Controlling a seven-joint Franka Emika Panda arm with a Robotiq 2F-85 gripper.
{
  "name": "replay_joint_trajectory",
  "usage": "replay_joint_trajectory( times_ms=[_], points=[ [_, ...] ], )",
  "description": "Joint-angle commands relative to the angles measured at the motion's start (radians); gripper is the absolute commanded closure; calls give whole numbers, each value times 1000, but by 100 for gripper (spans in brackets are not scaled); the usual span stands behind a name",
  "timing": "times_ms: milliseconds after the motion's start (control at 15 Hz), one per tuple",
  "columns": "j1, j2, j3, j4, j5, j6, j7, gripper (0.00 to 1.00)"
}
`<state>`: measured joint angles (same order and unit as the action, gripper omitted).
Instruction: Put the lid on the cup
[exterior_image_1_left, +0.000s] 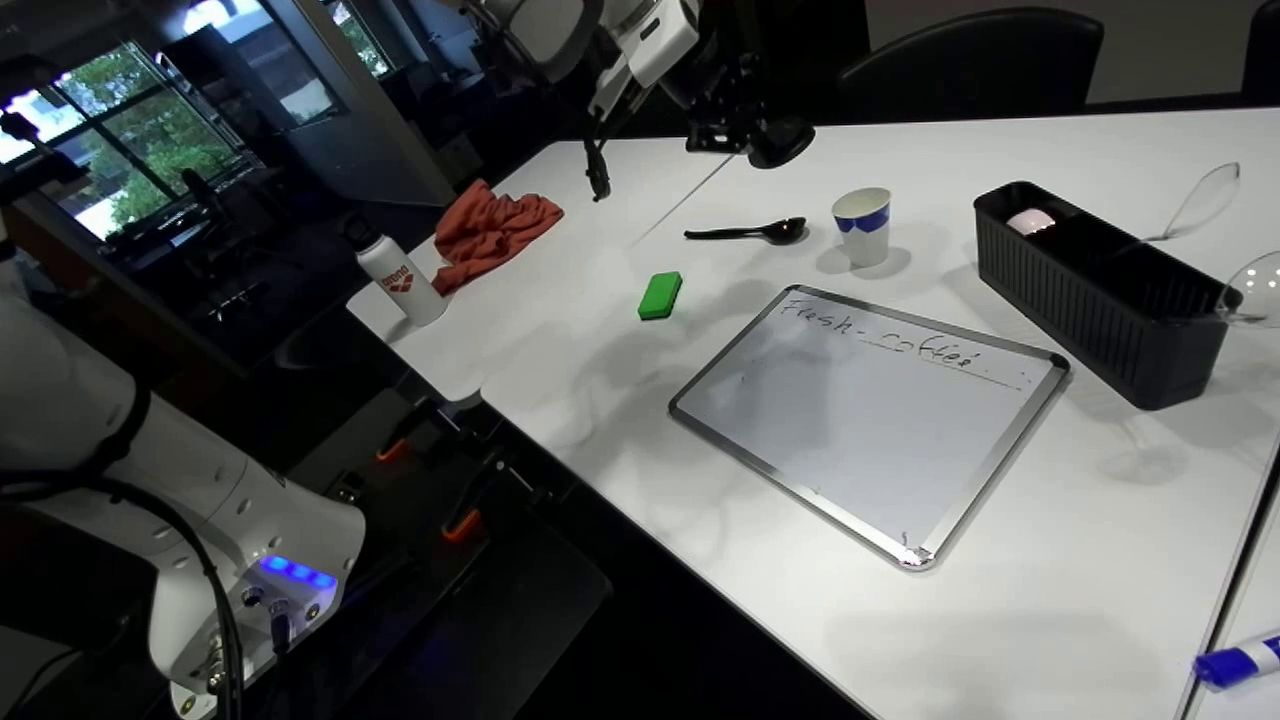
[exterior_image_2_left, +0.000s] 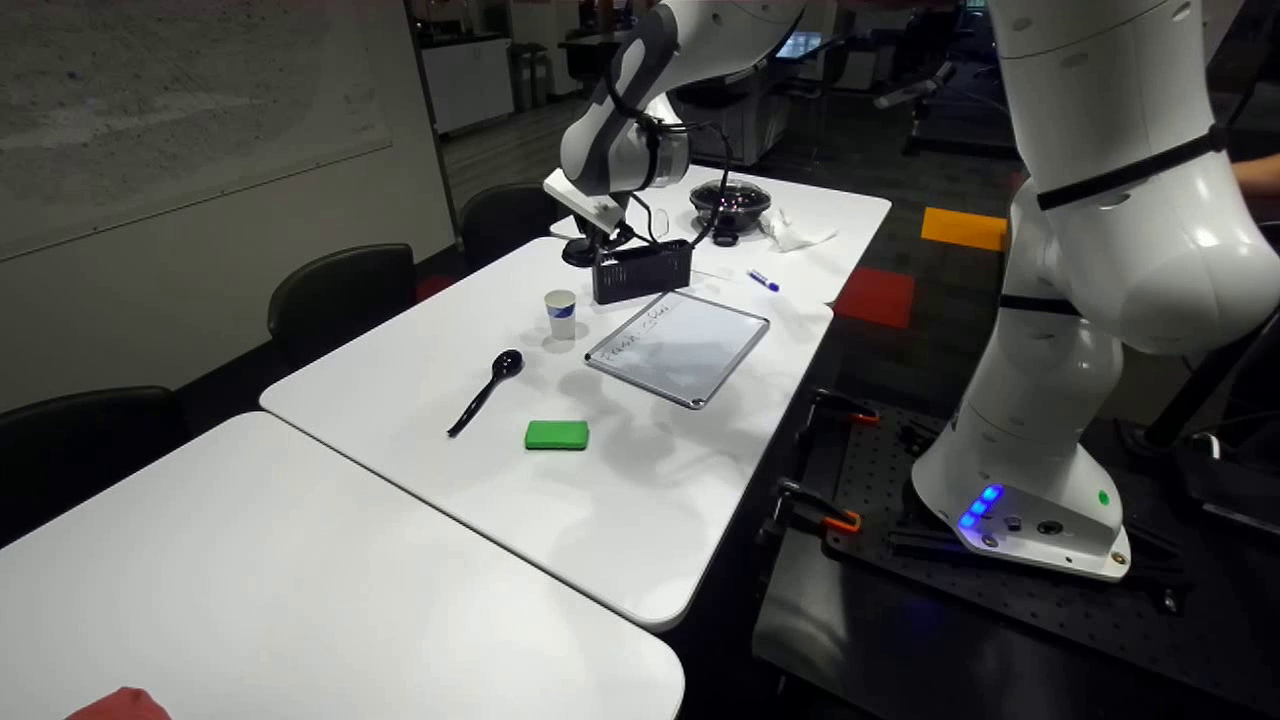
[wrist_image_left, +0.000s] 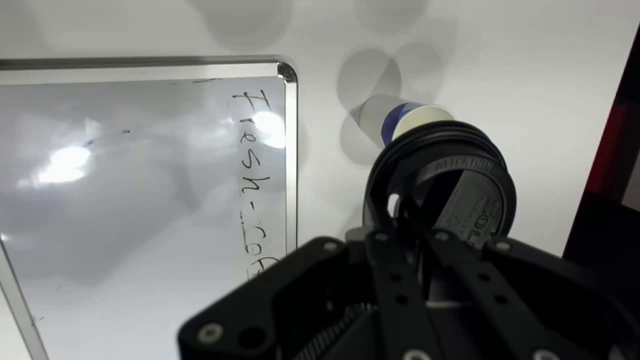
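The cup (exterior_image_1_left: 865, 240) is small and white with a blue band. It stands upright on the table between the spoon and the black bin, and also shows in an exterior view (exterior_image_2_left: 562, 320). In the wrist view, the cup (wrist_image_left: 377, 117) is partly hidden behind the lid. The black lid (wrist_image_left: 475, 205) is tilted in my gripper (wrist_image_left: 410, 222), whose fingers are closed on its near side. In both exterior views, the lid (exterior_image_1_left: 782, 143) (exterior_image_2_left: 578, 253) is in the air, apart from the cup. My gripper (exterior_image_1_left: 735, 135) is above the table, toward its far side.
A framed whiteboard (exterior_image_1_left: 860, 420) lies beside the cup. A long black bin (exterior_image_1_left: 1100, 300) stands past the cup, with clear curved pieces at it. A black spoon (exterior_image_1_left: 750, 232) and a green block (exterior_image_1_left: 660, 295) lie on the other side. A bottle (exterior_image_1_left: 395, 280) and red cloth (exterior_image_1_left: 490, 230) lie farther off.
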<state>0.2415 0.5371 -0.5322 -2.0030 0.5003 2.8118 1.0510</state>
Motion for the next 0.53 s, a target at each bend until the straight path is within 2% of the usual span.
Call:
replay_joint_trajectory(
  times_ms=[0,133,333,400,467],
  points=[
    [-130,-16,135,35,-97,-7,50,91],
    [-192,-4,200,86,-92,-37,37,91],
    [-206,4,204,96,-90,-39,34,91],
    [-205,5,205,96,-90,-39,34,98],
    [-199,28,198,117,-104,-18,58,98]
  ],
)
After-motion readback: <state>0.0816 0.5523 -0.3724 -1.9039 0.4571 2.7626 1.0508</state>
